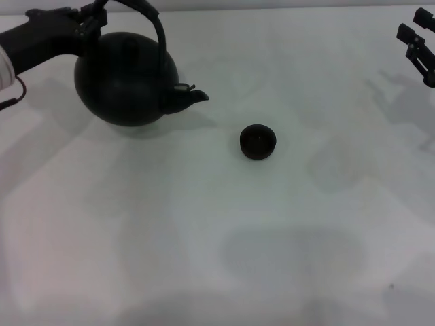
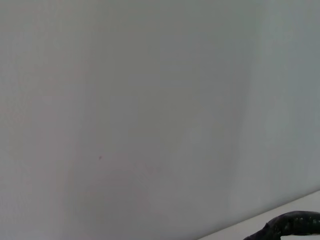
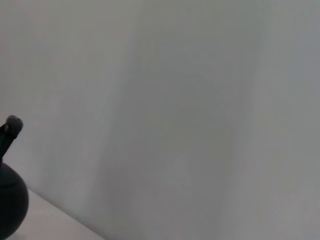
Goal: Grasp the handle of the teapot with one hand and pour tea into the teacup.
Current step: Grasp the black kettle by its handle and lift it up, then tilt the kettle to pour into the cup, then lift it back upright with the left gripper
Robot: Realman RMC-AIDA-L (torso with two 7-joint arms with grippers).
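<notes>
The large round black teapot (image 1: 126, 78) is at the far left of the white table in the head view, its stubby spout (image 1: 190, 96) pointing right toward the teacup (image 1: 258, 141). The small black teacup stands alone near the table's middle, about a teapot's width from the spout. My left gripper (image 1: 92, 19) comes in from the left edge and is shut on the arched handle (image 1: 158, 30) near its top. A short piece of the handle (image 2: 295, 223) shows in the left wrist view. The teapot's body (image 3: 11, 202) shows at the edge of the right wrist view. My right gripper (image 1: 418, 41) hangs open at the far right.
The white table (image 1: 217, 238) stretches bare toward me in front of the teacup. A pale wall fills most of both wrist views.
</notes>
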